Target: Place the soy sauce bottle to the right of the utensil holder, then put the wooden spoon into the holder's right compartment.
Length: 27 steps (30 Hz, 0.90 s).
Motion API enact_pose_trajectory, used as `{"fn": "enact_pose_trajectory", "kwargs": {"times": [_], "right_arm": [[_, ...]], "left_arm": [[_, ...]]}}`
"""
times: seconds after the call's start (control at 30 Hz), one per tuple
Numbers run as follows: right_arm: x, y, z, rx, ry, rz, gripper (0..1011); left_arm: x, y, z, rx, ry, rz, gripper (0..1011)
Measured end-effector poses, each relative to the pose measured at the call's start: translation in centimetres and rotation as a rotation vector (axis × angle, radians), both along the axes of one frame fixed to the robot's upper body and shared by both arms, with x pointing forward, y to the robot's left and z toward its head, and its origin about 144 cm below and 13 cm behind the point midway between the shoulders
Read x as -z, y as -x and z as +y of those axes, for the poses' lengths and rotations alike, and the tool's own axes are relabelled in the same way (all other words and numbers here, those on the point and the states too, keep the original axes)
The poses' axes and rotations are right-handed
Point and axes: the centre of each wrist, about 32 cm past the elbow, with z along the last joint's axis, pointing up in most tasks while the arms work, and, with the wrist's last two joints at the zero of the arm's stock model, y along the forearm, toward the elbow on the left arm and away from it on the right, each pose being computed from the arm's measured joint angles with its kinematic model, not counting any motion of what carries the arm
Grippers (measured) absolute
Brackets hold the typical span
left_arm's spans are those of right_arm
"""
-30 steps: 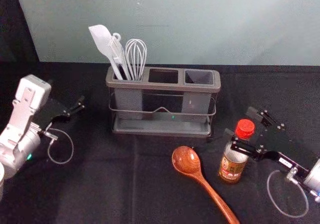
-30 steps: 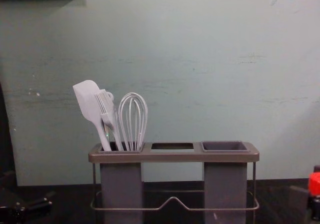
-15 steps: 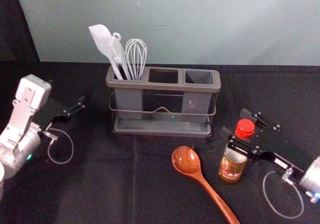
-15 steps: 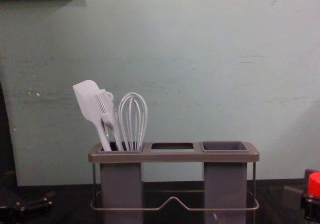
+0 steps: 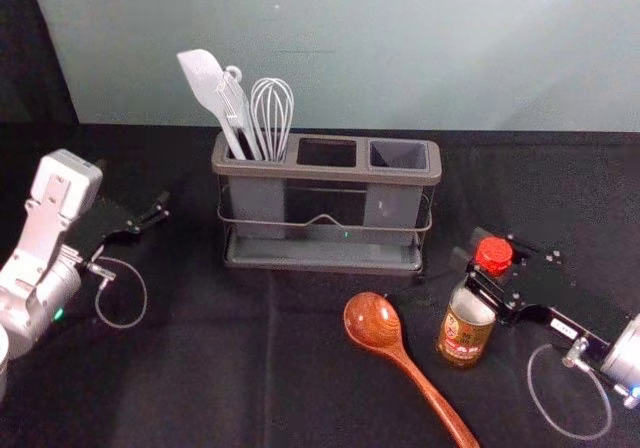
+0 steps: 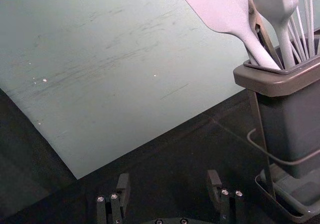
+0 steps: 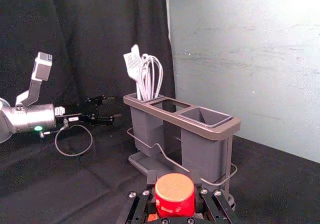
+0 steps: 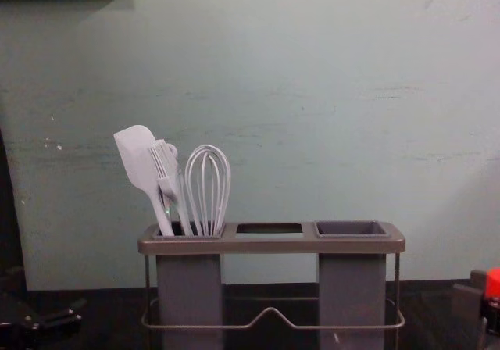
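Black cloth [image 5: 185, 288] between left pincer [image 5: 135, 188] and holder's edge [image 5: 218, 158], right pincer [image 5: 468, 248] around bottle [image 5: 464, 338]

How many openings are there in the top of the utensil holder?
3 in the utensil holder: left opening, where the white spatula stands; middle opening; right opening, nearest the soy sauce bottle. None looks hidden.

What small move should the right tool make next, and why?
Probably a slight, straight lift of the soy sauce bottle: the right tool looks closed around it just below the red cap, and the bottle stands nearer the robot than the utensil holder, not yet beside its right end.
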Motion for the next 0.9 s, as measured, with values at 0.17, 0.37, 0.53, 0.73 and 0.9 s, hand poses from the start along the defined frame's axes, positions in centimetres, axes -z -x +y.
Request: {"fn": "enact_pose_trajectory", "kwargs": {"times": [0.17, 0.37, 0.53, 0.73, 0.9], "right_arm": [[-0.3, 0.0, -0.2, 0.004, -0.004, 0.0, 382], [-1.0, -0.7, -0.8, 0.025, -0.003, -0.019, 383], [-1.6, -2.2, -1.2, 0.043, 0.004, -0.038, 382], [-1.9, -4.1, -1.3, 0.051, 0.007, -0.049, 382], [-1.9, -5.4, -1.0, 0.047, 0.013, -0.055, 382]], "left_arm": [[0.0, 0.0, 0.0, 0.0, 0.0, 0.0, 1005], [0.0, 0.0, 0.0, 0.0, 0.0, 0.0, 1005], [0.0, 0.0, 0.0, 0.0, 0.0, 0.0, 1005], [0.0, 0.0, 0.0, 0.0, 0.0, 0.0, 1005], [0.0, 0.0, 0.0, 0.0, 0.0, 0.0, 1005]]}}
